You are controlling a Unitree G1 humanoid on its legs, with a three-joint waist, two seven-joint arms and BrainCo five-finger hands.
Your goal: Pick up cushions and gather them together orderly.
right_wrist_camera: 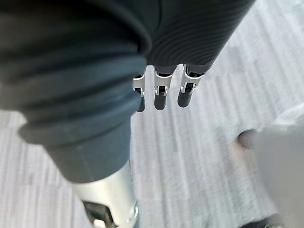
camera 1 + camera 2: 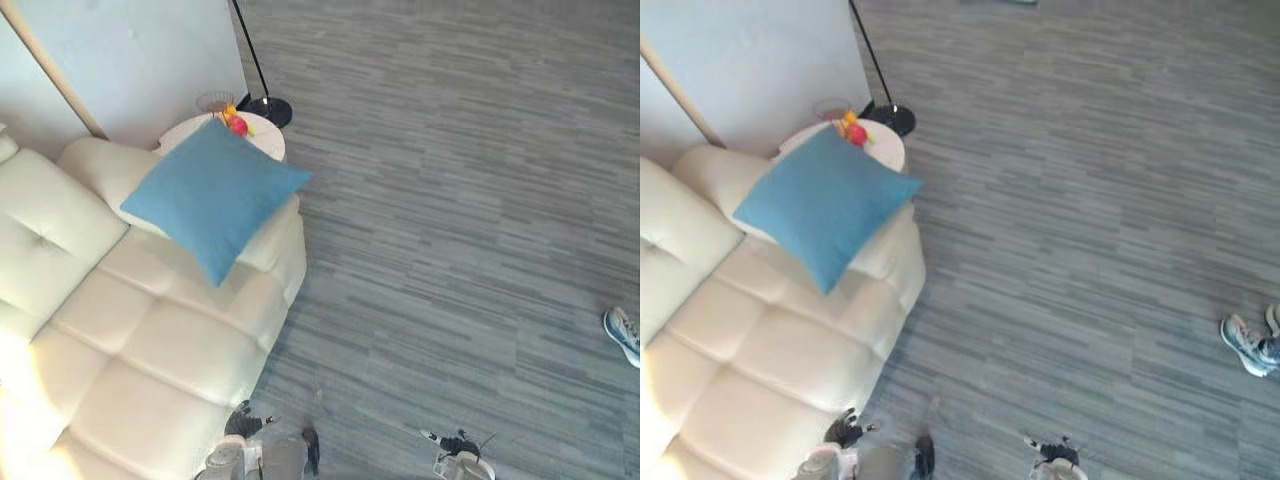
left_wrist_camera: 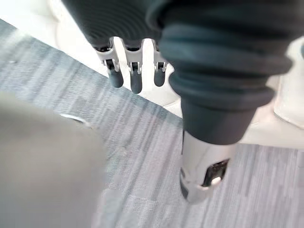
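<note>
**Current state, nearest first**

1. Left hand (image 3: 136, 78): the fingers hang straight and relaxed with the thumb apart, and they hold nothing. Grey carpet (image 3: 142, 156) lies below the fingertips. The near edge of the cream sofa (image 2: 150, 330) runs just beyond them.
2. Right hand (image 1: 160, 97): the fingers are likewise straight and empty. They hang over open carpet, well apart from the sofa.
3. Task item: one blue cushion (image 2: 215, 195) is in sight. It rests tilted on the sofa's far armrest, well ahead of the left fingertips and farther again from the right ones.
4. A round side table (image 2: 262, 138) stands just past the cushion and carries fruit (image 2: 236, 123) and a clear dish (image 2: 213, 101). A lamp base (image 2: 270, 110) stands just beyond the table.
5. A person's shoe (image 2: 622, 335) rests on the carpet, well out to the side of the right fingers.

**Hazards (judged)**

- Pushing with straight fingers instead of closing on the cushion is likely to slide it off the armrest onto the table and knock the fruit or dish.
- The reach looks too long from here, so an approach is needed. On the way, the left fingertips may catch on the sofa edge.
- A pinch on one corner lets the soft cushion droop and swing, so it may sweep the table top.
- A wide outward swing of the right arm carries it toward the person.
</note>
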